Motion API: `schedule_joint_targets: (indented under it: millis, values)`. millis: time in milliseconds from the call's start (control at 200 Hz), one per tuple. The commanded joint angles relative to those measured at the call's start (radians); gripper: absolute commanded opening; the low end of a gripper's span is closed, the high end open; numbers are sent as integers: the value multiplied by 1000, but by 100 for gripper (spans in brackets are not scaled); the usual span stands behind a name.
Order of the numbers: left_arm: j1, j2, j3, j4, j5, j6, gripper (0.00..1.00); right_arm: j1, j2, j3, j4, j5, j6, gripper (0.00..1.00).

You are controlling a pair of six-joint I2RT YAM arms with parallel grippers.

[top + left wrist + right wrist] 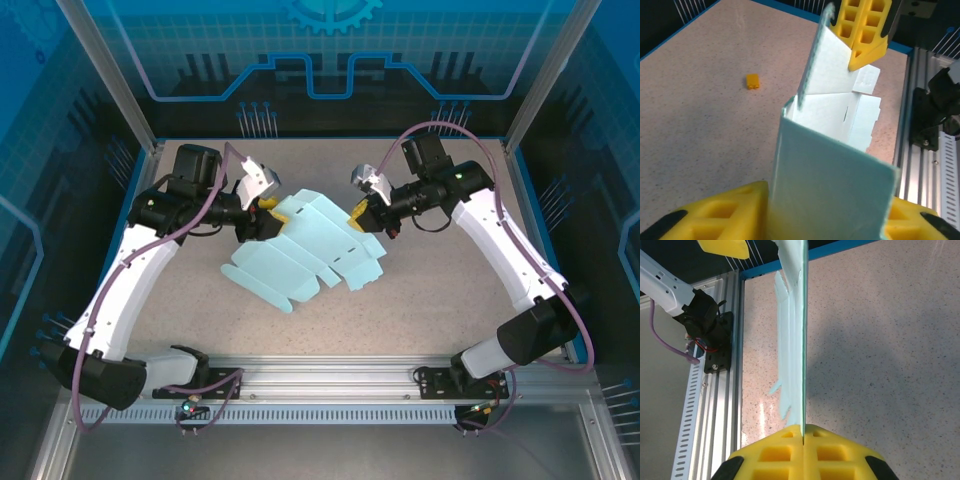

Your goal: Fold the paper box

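Your right jaws pinch one edge of the light blue-teal die-cut card paper box (300,255); your left jaws flank its raised panel, grip uncertain.

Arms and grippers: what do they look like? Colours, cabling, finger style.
The left arm and right arm match: white shell links with black joint housings. A purple cable runs along each. The left gripper and right gripper have yellow fingers with square moulded pockets and black outer corners.
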Motion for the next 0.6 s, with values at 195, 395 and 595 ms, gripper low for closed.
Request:
schedule_joint_targets:
  millis: [195, 395, 595]
  values:
    - [-4, 6, 5, -1, 83, -40, 21, -9, 6, 73, -38, -30, -53, 0]
    - [14, -35, -39, 64, 108, -118, 0, -23, 6, 85, -24, -50, -44, 0]
    - [34, -92, -118, 144, 170, -171, 0, -27, -22, 54, 17, -89, -31, 33]
